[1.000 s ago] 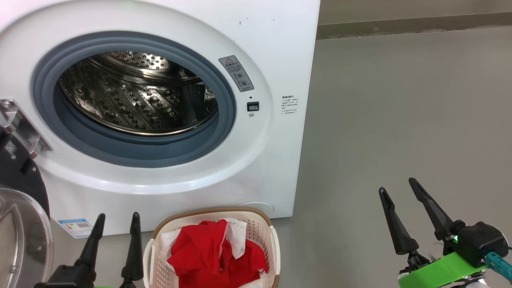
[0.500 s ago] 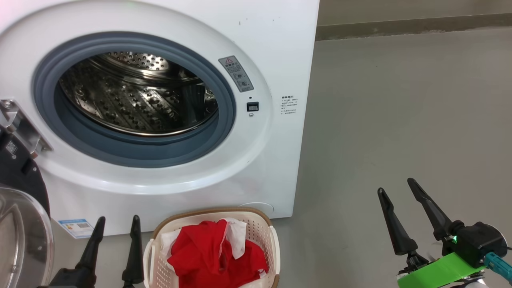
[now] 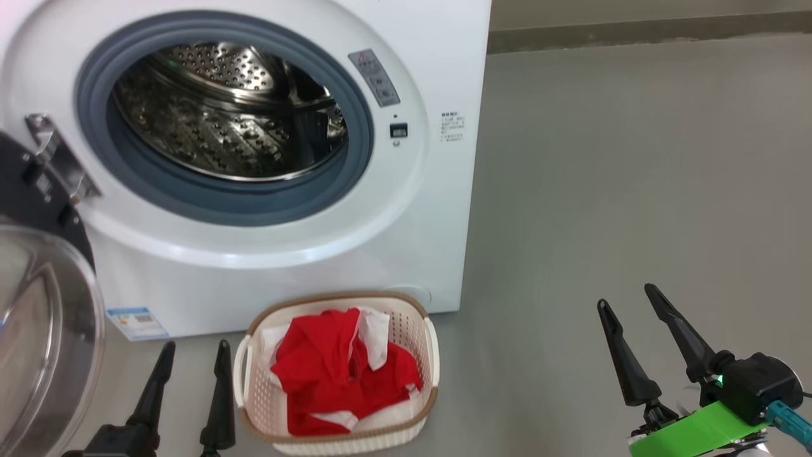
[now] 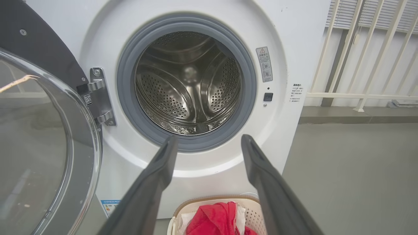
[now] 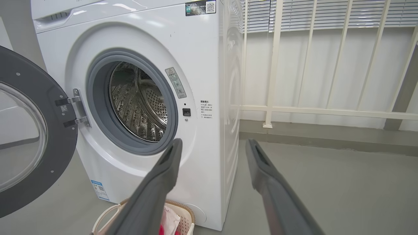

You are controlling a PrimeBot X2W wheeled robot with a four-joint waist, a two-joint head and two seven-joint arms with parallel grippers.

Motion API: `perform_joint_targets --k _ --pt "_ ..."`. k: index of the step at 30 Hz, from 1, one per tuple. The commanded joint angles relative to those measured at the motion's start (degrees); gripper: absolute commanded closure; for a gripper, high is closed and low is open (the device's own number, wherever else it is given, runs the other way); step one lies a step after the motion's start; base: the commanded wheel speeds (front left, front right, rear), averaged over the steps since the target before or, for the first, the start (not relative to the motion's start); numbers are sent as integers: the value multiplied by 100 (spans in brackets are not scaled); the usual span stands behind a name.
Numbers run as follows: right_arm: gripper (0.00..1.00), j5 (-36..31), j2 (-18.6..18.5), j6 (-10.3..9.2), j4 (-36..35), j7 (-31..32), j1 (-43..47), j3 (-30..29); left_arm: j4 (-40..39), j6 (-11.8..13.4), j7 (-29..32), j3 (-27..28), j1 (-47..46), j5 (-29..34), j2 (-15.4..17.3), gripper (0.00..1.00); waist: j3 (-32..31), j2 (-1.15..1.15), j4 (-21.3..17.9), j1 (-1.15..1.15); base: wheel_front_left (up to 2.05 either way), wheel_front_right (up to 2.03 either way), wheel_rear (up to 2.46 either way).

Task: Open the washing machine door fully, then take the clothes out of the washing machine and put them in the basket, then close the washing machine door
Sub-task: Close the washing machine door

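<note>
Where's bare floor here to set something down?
Free: the grey floor right of the washing machine and basket, reaching the back wall, around the right gripper. Crowded: before the machine, where the open door, left gripper and basket with clothes stand close.

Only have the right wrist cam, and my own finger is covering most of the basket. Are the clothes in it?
Observer: Yes. The head view shows the red clothes piled inside the basket.
Operator: Anything in the drum?
Observer: The left wrist view looks straight into the drum: bare steel, no fabric visible.
Operator: State of the other arm?
Observer: The left gripper is open and holds nothing, just left of the basket in the head view.
</note>
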Motion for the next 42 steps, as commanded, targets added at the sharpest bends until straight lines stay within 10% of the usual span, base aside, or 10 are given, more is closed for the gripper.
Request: perform_joint_targets --k 1,24,42 --pt "0 8 -90 36 -123 -37 -59 117 -200 -29 -45 154 -101 -10 81 0 2 0 6 0 -161 161 0" --pt "0 23 -88 36 -98 -37 -97 209 -376 135 -45 108 -24 38 81 0 0 0 62 0 -38 38 0" --pt "0 74 -121 36 -119 -37 -283 366 -636 375 -45 155 -29 113 81 0 94 0 1185 0 0 0 0"
